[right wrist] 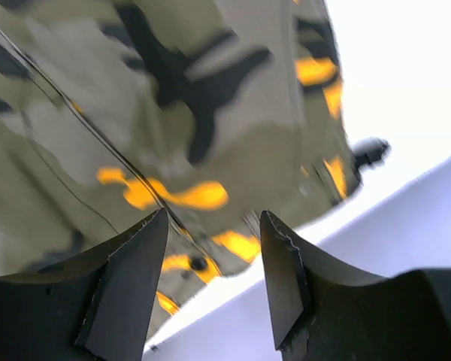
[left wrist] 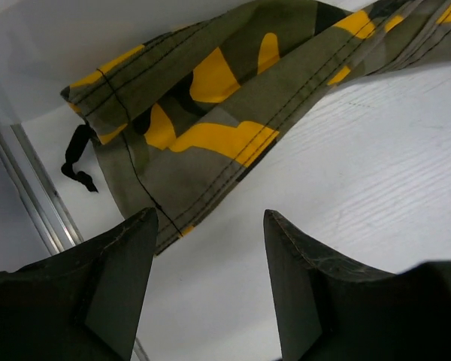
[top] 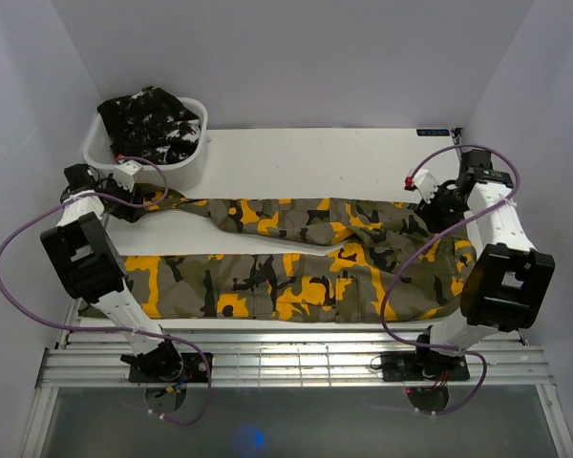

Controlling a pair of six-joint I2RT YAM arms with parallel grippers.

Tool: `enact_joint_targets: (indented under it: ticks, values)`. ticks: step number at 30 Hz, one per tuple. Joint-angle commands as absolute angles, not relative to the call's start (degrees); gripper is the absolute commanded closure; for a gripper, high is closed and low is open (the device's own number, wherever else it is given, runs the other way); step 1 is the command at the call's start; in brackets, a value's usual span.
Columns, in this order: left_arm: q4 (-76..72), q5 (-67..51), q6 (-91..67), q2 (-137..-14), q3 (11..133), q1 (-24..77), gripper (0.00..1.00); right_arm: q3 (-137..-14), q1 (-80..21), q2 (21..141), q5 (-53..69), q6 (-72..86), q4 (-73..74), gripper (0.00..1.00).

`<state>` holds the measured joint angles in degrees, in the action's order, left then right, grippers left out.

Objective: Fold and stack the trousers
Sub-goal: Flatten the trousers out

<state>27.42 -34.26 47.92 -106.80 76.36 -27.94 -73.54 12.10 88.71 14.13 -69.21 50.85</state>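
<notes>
The olive-grey trousers [top: 296, 286] lay spread flat across the table [top: 315, 153]. Their long axis ran from the left edge to the right edge, with the waist toward the right and the two legs parted toward the left, one along the near edge and the other further back. The far leg's cuff [left wrist: 120, 143] ended close to the left edge. The left gripper [left wrist: 209, 222] hung just short of it, fingers parted with nothing between them, the cuff lying ahead of the gap toward its left finger. The right gripper [right wrist: 214, 222] was over the waist end by the right edge, its fingers likewise apart; the blurred wrist view showed cloth beyond the tips but none caught between them. Each arm was nearest its own end of the trousers, so lifting the far leg over onto the near one looked like the coming fold. The black trousers [top: 153, 119] sat bundled in the white tub [top: 199, 157] at the far left corner.
</notes>
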Motion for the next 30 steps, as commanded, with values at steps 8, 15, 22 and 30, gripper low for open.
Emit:
enact_joint_targets:
  ticks: [8,15,22,30]
  values:
    - [16.36,-26.22,66.53,-110.47,73.57,-23.91,0.34,-74.1,8.44,103.88,12.93,-56.7,45.01,0.43]
    - [17.31,-26.45,72.51,-108.9,71.81,-22.76,0.47,-69.97,8.44,103.54,8.71,-56.69,40.61,0.45]
    - [23.28,-28.04,74.7,-107.49,71.72,-22.68,0.36,-67.76,8.44,103.36,8.17,-56.51,39.46,0.45]
    - [17.16,-25.05,78.84,-105.12,64.97,-22.85,0.35,-67.77,8.44,102.39,8.18,-57.65,39.99,0.45]
